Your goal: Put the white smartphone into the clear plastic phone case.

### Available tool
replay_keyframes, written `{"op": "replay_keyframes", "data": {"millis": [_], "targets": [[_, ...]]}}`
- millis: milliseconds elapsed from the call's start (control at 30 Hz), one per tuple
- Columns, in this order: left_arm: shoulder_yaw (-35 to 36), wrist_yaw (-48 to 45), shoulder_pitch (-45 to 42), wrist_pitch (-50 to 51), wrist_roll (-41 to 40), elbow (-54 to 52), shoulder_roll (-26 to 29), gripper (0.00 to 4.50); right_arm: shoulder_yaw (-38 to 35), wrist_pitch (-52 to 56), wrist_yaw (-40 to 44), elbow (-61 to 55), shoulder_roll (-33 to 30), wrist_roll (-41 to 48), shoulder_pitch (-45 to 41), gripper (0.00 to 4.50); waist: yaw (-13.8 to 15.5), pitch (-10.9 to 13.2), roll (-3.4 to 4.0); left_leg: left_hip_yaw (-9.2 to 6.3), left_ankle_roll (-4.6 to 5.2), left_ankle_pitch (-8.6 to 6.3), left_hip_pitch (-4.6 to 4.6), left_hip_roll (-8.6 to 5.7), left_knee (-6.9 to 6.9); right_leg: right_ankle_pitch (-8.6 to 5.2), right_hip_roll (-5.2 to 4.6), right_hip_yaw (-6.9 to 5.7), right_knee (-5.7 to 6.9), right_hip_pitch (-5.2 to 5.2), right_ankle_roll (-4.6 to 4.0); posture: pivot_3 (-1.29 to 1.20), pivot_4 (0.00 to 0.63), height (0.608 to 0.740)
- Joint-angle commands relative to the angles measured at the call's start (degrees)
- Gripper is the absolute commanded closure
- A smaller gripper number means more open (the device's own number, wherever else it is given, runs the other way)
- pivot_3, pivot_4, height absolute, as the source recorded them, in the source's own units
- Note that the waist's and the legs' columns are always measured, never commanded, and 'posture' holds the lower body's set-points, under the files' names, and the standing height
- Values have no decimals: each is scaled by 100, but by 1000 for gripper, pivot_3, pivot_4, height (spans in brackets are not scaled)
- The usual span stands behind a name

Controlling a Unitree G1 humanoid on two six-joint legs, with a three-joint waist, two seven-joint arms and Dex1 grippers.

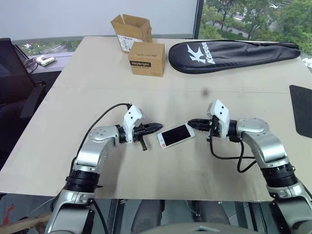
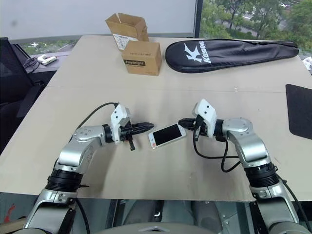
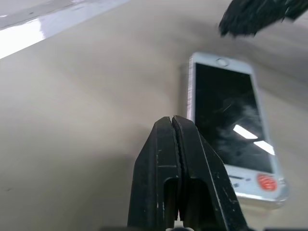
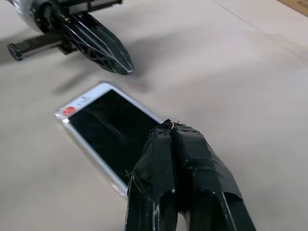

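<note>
Left eye view is showing the white smartphone (image 1: 175,135) lying screen-up on the beige table (image 1: 97,97), between the two grippers. A transparent rim is edging the phone in the wrist views, possibly the clear plastic phone case (image 4: 67,126), though I cannot tell for certain. The left gripper (image 1: 157,127) is pointing at one end, fingers pressed together and holding nothing. The right gripper (image 1: 191,122) is sitting at the other end, also pressed together. Farther back, two cardboard boxes (image 1: 146,58) and a black racket bag (image 1: 229,53) are resting.
</note>
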Motion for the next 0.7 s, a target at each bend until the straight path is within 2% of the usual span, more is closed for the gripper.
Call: {"op": "replay_keyframes", "data": {"millis": [33,533,700], "targets": [[-162,-40,-26,-55,20,-194,16,4500,-106,-402,-76,187,127,191,59,4484,-4,0,0,1,0,0,2,0,0,0,1,2,1,0,0,0,150,740],[-842,95,-138,-87,693,242,177,4500,-85,-783,-191,1204,454,389,-289,4484,1,-4,3,11,-2,1,10,7,9,0,20,1,8,8,-2,0,150,740],[-875,102,-169,-89,709,250,199,4500,148,-673,-93,1479,298,158,-355,4484,-3,-7,4,11,-2,1,10,8,24,0,20,4,12,13,-2,0,150,740]]}}
